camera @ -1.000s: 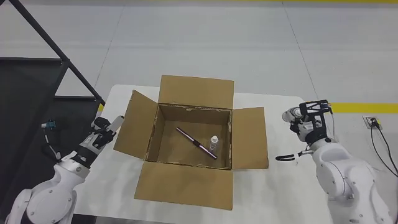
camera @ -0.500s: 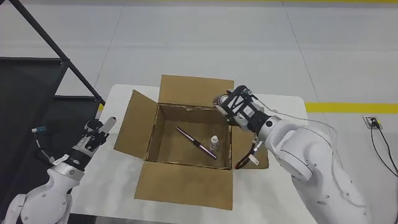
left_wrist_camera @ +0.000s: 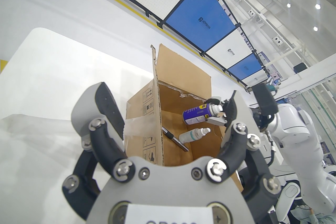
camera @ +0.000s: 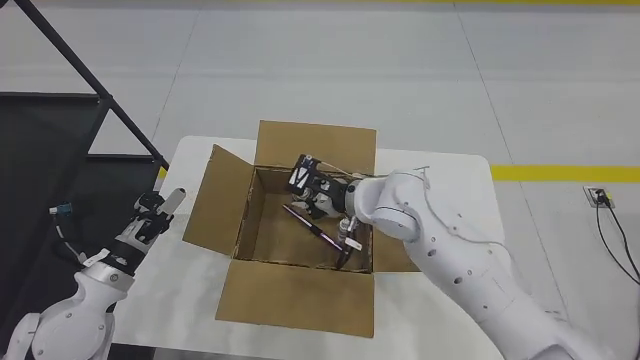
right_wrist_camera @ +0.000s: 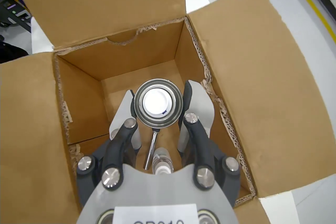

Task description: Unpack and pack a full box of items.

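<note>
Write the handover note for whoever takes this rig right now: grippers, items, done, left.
Right gripper: shut on the blue spray can with a white cap, held in the mouth of the open brown cardboard box, not set down.
Left gripper: open, empty, outside the box at its side.
In the box: a slim dark rod with silver ends and a small clear bottle with a white top, the rod lying on the bottom, the bottle standing upright.
Done: rod and bottle are in.
Left: probably lower and release the can clear of both; flaps are open.
</note>
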Action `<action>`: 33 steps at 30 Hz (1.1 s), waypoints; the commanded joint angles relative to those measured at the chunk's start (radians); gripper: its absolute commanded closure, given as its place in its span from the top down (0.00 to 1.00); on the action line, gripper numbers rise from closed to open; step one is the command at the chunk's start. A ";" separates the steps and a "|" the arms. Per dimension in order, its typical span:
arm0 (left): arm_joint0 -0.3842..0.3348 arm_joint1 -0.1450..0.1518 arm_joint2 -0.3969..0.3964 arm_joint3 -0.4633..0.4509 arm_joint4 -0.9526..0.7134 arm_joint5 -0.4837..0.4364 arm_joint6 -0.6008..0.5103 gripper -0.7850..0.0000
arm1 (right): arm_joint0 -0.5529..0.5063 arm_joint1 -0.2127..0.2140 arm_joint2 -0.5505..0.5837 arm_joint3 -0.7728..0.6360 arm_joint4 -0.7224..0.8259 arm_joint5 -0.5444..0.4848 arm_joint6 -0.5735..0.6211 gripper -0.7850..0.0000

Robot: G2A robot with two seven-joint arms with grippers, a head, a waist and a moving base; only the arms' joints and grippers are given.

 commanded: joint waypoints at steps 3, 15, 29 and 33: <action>0.000 0.000 0.000 0.000 0.000 0.000 0.000 1.00 | 0.044 -0.038 -0.059 0.126 0.000 0.064 0.008 0.00; 0.000 0.000 0.000 0.000 0.000 0.000 0.000 1.00 | 0.121 -0.139 -0.149 0.415 0.037 0.110 -0.068 0.00; 0.000 0.000 0.000 0.000 0.000 0.000 0.000 1.00 | 0.158 -0.207 -0.184 0.557 0.018 0.091 -0.106 0.30; 0.000 0.000 0.000 0.000 0.000 0.000 0.000 1.00 | 0.161 -0.219 -0.187 0.573 0.006 0.095 -0.109 0.38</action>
